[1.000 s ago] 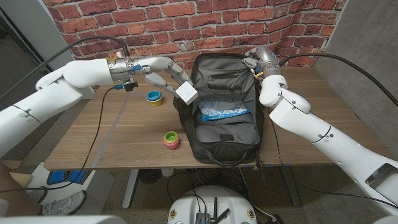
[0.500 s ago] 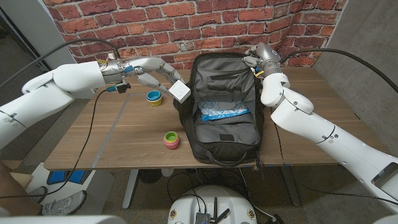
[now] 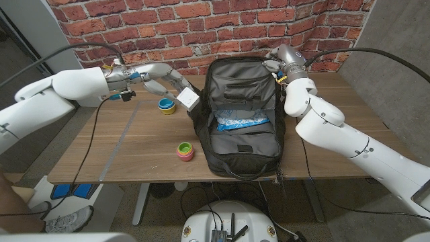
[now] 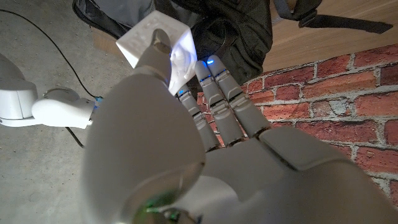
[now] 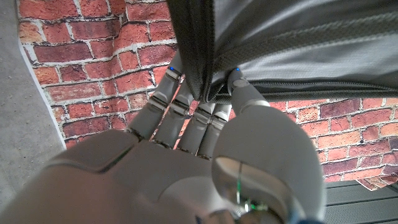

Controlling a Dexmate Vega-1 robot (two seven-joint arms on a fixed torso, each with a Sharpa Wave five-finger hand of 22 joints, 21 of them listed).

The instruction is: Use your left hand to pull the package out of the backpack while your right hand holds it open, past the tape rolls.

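- Head view puts the package (image 3: 187, 99), a small white box, clear of the backpack (image 3: 245, 128), just beside the bag's edge at its ten o'clock.
- Left hand (image 3: 164, 78) grips the package between thumb and fingers; the left wrist view shows the white box (image 4: 158, 46) pinched at the fingertips, one corner pointing away from the palm.
- Right hand (image 3: 274, 67) pinches the backpack's top rim at about one o'clock of the bag; the right wrist view shows its fingers (image 5: 186, 109) wrapped over the zipped fabric edge.
- Blue-and-yellow tape roll (image 3: 166, 105) lies at the package's eight o'clock, very near, roughly under the hand.
- Pink-and-green tape roll (image 3: 185, 150) sits at the package's six o'clock, well apart.
- Judging by this layout, carrying the package on toward nine o'clock takes it past the rolls; the left hand already has it.
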